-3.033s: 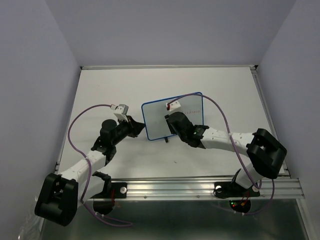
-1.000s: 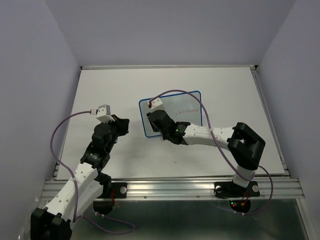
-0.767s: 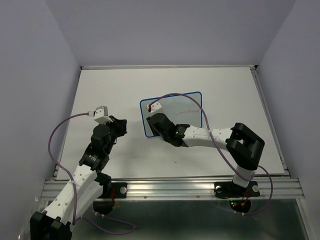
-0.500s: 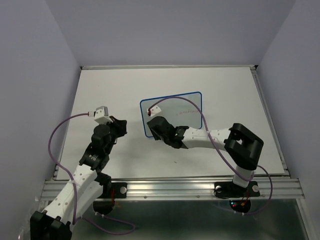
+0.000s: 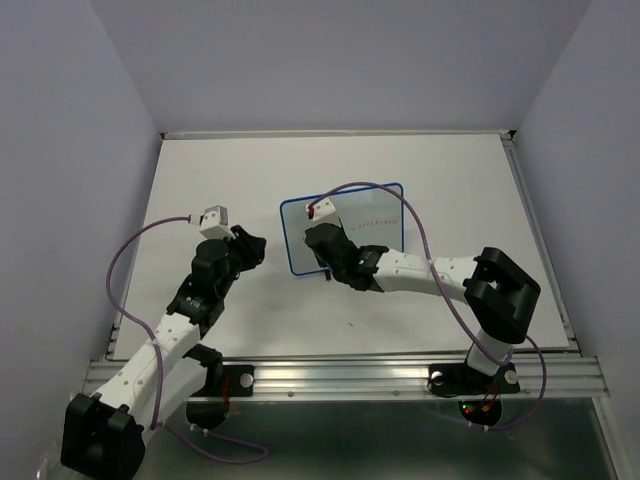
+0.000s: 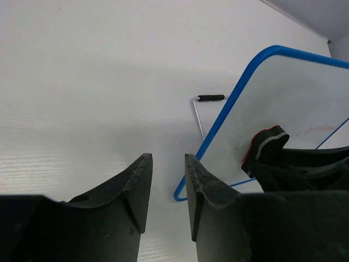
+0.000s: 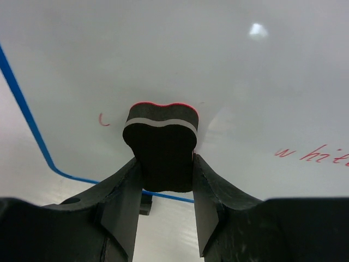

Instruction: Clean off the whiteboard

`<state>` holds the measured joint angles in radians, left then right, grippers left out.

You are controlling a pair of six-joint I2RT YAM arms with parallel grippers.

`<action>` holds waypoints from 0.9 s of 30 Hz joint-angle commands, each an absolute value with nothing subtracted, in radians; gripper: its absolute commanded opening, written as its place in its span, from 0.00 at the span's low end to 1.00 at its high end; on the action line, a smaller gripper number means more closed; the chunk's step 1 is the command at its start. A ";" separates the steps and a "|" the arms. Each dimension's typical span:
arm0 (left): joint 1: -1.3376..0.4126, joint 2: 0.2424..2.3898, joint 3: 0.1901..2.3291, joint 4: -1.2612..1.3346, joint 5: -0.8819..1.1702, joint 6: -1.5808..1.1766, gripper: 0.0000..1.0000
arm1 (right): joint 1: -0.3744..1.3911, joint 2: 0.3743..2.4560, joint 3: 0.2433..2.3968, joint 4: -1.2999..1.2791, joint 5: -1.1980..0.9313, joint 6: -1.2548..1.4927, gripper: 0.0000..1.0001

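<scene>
The whiteboard (image 5: 375,205), white with a thin blue frame, stands tilted mid-table; it also shows in the left wrist view (image 6: 294,93) and fills the right wrist view (image 7: 218,60). Red writing (image 7: 313,155) remains at its right, and a small red mark (image 7: 102,119) at its lower left. My right gripper (image 7: 163,166) is shut on a black eraser block (image 7: 162,144), pressed against the board's lower left part. The eraser also shows in the left wrist view (image 6: 267,147). My left gripper (image 6: 166,188) is open and empty, left of the board's lower left corner.
The board's wire stand with a black foot (image 6: 210,98) rests on the table behind the frame. Another black foot (image 7: 145,203) sits under the board's bottom edge. Purple cables (image 5: 135,245) loop from both wrists. The white table (image 5: 250,170) has a metal rail at its near edge (image 5: 340,375).
My right gripper has slid the eraser over the board's left part, first toward the lower left corner, then slightly back right. My left arm pulled away from the board, then edged toward it.
</scene>
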<state>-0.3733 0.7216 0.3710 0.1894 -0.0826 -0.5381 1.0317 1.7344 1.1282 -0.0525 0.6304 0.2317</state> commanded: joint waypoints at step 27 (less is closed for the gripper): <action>-0.379 1.236 0.591 0.650 0.310 -0.384 0.26 | 0.730 1.379 0.879 -0.011 0.684 0.261 0.01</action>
